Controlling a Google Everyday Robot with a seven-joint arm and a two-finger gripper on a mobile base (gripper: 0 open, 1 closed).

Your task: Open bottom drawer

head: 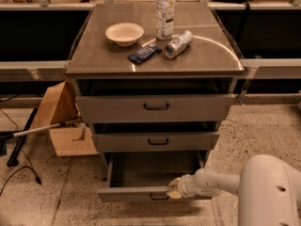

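The bottom drawer [136, 193] is the lowest grey drawer of the cabinet, with the shortest front and a small black loop handle [159, 197]. It stands pulled out, its plain grey tray [155, 169] showing. My gripper [173, 190] is at the top edge of the drawer front, just right of the handle, on a white arm reaching in from the lower right. The mid-sized drawer [155, 141] and the tall top drawer [155, 107] sit above it, each pulled out a little.
On the cabinet top [94, 55] are a white bowl [124, 33], a clear bottle [164, 12], a can lying on its side [178, 44] and a dark blue packet [144, 54]. A cardboard box [61, 119] and a stick lie on the speckled floor at left.
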